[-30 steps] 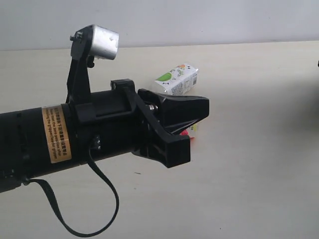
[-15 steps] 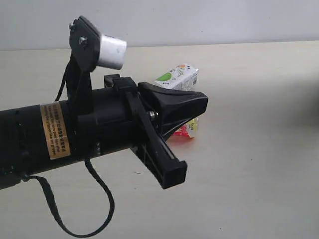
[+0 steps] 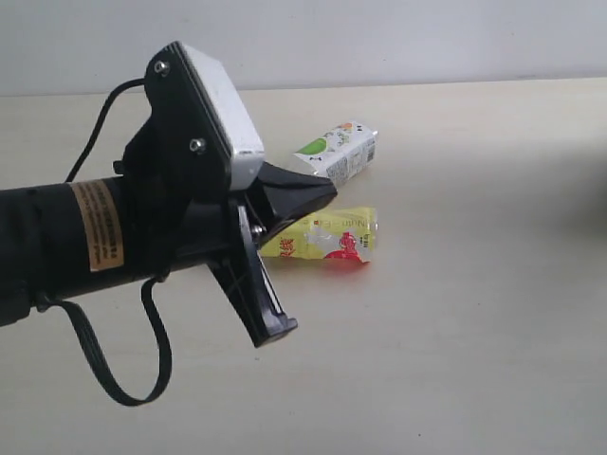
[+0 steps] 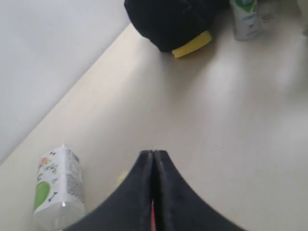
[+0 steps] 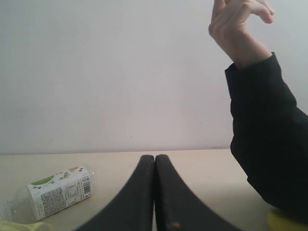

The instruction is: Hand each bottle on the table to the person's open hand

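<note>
a pale beige desk (image 3: 474,341), matte with faint grain, runs back to a plain grey-white wall (image 3: 398,38), and the two meet in a straight line. the left arm (image 3: 66,246), black with a gold label, reaches in from the left of the exterior view. the left jaws are pressed together. by their tip a yellow bottle (image 3: 322,237) lies on its side near the desk's middle; whether they touch it i cannot tell. behind it, near but apart, a white bottle (image 3: 340,152) with a green leaf also lies flat. the left wrist view shows a third bottle (image 4: 245,18) with a green-and-white label, blurred, well apart from those two. the right jaws are likewise pressed together. the hand (image 5: 238,24), on a black sleeve (image 5: 264,139), is raised before the wall, fingers loosely curled.
</note>
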### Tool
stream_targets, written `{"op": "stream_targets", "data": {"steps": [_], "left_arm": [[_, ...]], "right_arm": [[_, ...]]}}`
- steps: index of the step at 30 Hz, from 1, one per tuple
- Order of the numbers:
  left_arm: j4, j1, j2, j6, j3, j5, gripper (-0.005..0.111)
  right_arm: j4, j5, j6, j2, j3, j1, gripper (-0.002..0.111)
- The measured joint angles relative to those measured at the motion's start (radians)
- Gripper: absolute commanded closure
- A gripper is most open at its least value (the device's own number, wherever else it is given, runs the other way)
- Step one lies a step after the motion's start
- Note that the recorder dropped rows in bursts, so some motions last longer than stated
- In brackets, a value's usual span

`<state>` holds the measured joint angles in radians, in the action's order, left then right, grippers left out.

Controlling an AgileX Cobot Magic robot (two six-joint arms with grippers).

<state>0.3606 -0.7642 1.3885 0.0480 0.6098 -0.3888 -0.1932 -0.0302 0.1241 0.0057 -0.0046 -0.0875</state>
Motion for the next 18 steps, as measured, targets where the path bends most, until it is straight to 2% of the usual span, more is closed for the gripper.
{"op": "stream_targets", "data": {"steps": [6,18], "left_arm": [[-0.004,0.063,0.0,0.004,0.002,0.016,0.107],[-0.006,0.065,0.0,0.004,0.002,0.018,0.107]], "right_arm": [[0.0,0.0,0.0,0.0,0.0,0.0,0.108],[0.0,0.0,0.0,0.0,0.0,0.0,0.108]]}}
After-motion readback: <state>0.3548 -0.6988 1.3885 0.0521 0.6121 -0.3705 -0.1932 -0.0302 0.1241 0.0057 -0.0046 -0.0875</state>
